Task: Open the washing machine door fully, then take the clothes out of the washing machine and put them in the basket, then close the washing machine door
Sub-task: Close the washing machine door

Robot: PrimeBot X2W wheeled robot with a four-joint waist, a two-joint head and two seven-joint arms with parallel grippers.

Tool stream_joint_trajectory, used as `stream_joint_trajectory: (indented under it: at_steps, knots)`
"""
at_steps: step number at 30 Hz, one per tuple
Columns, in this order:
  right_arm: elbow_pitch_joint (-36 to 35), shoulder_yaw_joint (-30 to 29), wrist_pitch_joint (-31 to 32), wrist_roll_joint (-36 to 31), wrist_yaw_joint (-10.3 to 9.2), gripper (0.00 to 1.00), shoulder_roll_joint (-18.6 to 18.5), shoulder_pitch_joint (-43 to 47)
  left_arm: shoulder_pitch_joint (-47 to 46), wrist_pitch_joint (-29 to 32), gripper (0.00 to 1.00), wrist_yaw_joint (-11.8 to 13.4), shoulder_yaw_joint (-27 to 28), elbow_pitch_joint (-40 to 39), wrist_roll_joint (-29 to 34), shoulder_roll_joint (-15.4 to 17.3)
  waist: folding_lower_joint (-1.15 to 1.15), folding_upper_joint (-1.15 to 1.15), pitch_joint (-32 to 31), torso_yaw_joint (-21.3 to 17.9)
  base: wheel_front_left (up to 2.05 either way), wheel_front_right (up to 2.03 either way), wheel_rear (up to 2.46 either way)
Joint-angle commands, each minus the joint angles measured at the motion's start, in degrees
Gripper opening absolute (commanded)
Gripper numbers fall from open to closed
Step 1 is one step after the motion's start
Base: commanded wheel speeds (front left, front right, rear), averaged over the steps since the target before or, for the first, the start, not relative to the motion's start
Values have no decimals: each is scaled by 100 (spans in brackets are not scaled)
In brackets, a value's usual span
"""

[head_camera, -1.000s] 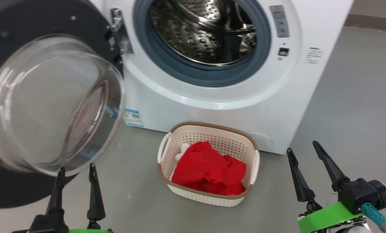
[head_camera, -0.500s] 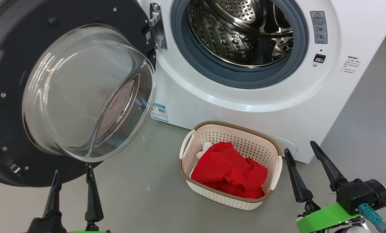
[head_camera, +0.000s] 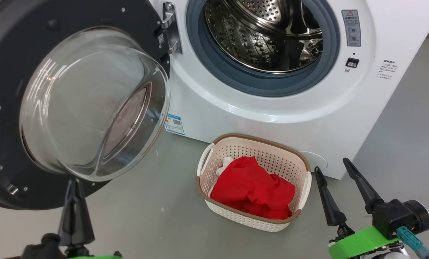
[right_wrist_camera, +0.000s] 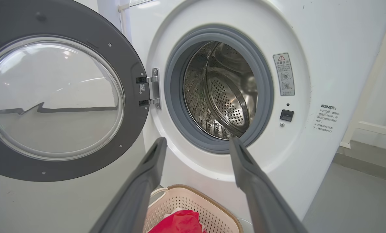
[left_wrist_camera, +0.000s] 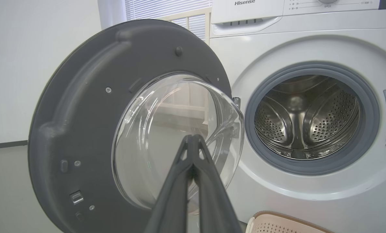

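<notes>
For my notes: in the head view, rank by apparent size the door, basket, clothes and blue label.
1. washing machine door, also nearest the camera
2. basket
3. clothes
4. blue label

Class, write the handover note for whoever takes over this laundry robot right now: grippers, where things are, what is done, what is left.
Left gripper: shut, empty, in the head view just below the glass bowl of the large round black washing machine door, which stands wide open.
Right gripper: open, empty, right of the small cream perforated brown-rimmed basket.
Bright red clothes lie in the basket, on the floor before the big white front-loading washing machine; its steel drum looks empty.
Done: door open, clothes moved. Left: close the door.
</notes>
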Motion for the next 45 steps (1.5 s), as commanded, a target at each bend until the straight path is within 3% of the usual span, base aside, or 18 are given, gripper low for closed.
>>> stream_joint_trajectory:
  at_steps: [1,13,21,26,34,45]
  knots:
    - [-121,105,-16,-18,28,100,-45,-109,-131,-55,0,51,236,-220,-21,63,0,0,-8,-16,0,0,0]
    - [-78,34,-7,21,28,100,-45,-62,-600,-125,0,101,1140,-1370,-170,56,0,0,-96,-131,0,0,0]
    - [-132,12,21,35,28,100,-45,-68,-1386,-126,0,-315,2099,-1364,-1022,-98,0,0,-25,-183,0,0,0]
    - [-168,-37,46,18,28,100,-45,-95,-1840,-126,0,-569,2551,-880,-1174,82,0,0,31,-231,0,0,0]
    - [-162,-69,55,54,28,100,-45,-85,-2678,-118,0,-893,3318,496,-2057,280,0,0,41,-284,0,0,0]
    - [-146,-103,53,68,28,100,-45,-71,-3533,519,0,-810,3856,2245,-2943,758,0,0,22,-306,0,0,0]
